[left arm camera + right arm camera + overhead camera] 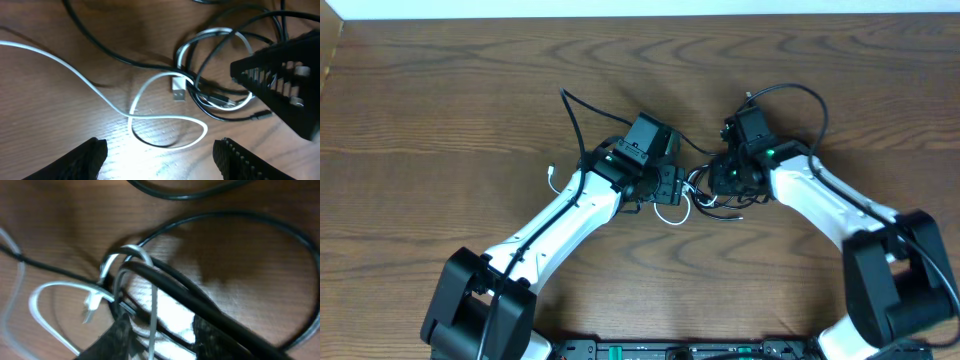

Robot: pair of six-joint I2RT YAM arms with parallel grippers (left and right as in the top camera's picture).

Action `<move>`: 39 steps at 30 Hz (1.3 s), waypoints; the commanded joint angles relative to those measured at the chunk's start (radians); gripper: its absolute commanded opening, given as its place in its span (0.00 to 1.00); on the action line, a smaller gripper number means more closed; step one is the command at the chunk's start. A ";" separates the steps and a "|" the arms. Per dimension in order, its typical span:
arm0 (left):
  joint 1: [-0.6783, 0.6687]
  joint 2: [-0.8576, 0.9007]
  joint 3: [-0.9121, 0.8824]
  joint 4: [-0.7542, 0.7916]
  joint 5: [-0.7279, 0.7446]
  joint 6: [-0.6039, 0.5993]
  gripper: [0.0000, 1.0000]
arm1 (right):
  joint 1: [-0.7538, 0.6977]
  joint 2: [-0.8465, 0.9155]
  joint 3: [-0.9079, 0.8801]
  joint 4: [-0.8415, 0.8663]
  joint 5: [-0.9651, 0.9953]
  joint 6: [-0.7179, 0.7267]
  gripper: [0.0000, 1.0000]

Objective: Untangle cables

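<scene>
The white cable (129, 116) and black cable (235, 119) are being shown tangled on the table (440, 100) between both arms. The left gripper (160, 157) is being held spread wide above a white loop. The right gripper (160, 335) is being held at the tangle, its grip impossible to tell

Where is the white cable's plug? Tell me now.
In the left wrist view, the white cable's plug lies at centre on the table, at the left edge of the black cable's coil, just ahead of the open left hand.
</scene>
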State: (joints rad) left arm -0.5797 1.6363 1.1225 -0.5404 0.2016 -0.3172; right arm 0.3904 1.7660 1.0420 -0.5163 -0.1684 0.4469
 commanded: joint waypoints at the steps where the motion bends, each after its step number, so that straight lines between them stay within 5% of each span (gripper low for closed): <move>1: -0.002 0.010 0.000 0.021 -0.034 0.009 0.74 | 0.007 0.045 -0.005 0.013 -0.004 0.080 0.20; 3: -0.002 0.010 -0.001 0.047 -0.034 0.009 0.74 | 0.007 0.054 -0.005 0.008 -0.006 0.080 0.05; 6: -0.002 0.010 -0.006 0.103 -0.034 0.008 0.74 | 0.007 0.054 -0.005 -0.004 -0.008 0.080 0.01; 16: -0.002 0.014 -0.006 0.154 -0.035 0.004 0.70 | 0.007 0.054 -0.005 -0.037 -0.007 0.080 0.01; 24: -0.002 0.121 -0.006 0.195 -0.113 -0.132 0.70 | 0.007 0.054 -0.005 -0.041 -0.007 0.080 0.01; 39: -0.002 0.261 -0.006 0.294 -0.130 -0.134 0.70 | 0.007 0.054 -0.005 -0.041 -0.007 0.080 0.01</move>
State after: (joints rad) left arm -0.5797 1.8843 1.1213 -0.2493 0.1005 -0.4454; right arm 0.3904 1.8175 1.0389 -0.5564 -0.1719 0.5159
